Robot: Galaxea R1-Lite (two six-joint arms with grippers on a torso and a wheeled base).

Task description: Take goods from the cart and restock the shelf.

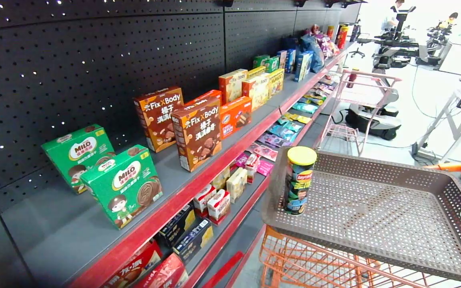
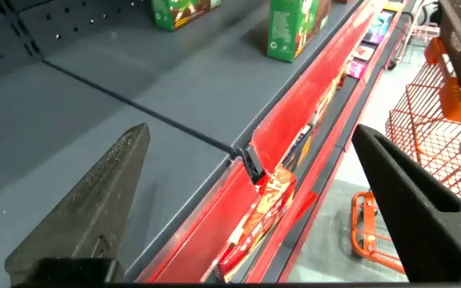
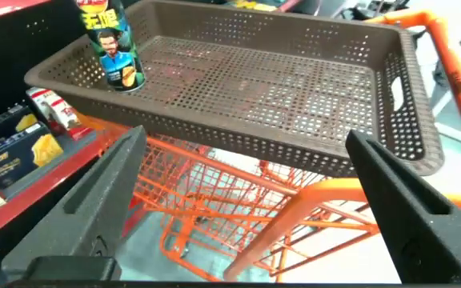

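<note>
The shelf (image 1: 50,228) runs along the robot's left, its top board bare at the near end. Farther along stand green chocolate-drink boxes (image 1: 124,186) and brown snack boxes (image 1: 196,134). To the right, close against the shelf's red edge, is the orange wire cart (image 1: 314,260). On top of it rests a brown perforated tray (image 1: 446,180).

The tray holds a single item, a chip can (image 1: 299,180) with a yellow lid. It stands upright, so its long axis is vertical, in the tray's near corner on the shelf side, close against the tray walls there.

The left pincer (image 2: 250,136) hangs with its fingers spread wide and nothing between them, above the bare shelf board and its red front edge, with the cart off to one side. The right pincer (image 3: 246,140) is likewise spread and empty. It is low beside the cart and faces the tray's near wall, and the can (image 3: 112,44) is off to its left, toward the shelf.

The next move depends on that offset. The right pincer faces the tray, so it looks better placed to make the pick, but it would have to move left along the tray's near wall to reach the near corner on the shelf side. A level approach with the fingers either side of the standing can would suit, though the two tray walls crowd that corner. The left pincer is already over the open shelf space, where the can would likely go.
</note>
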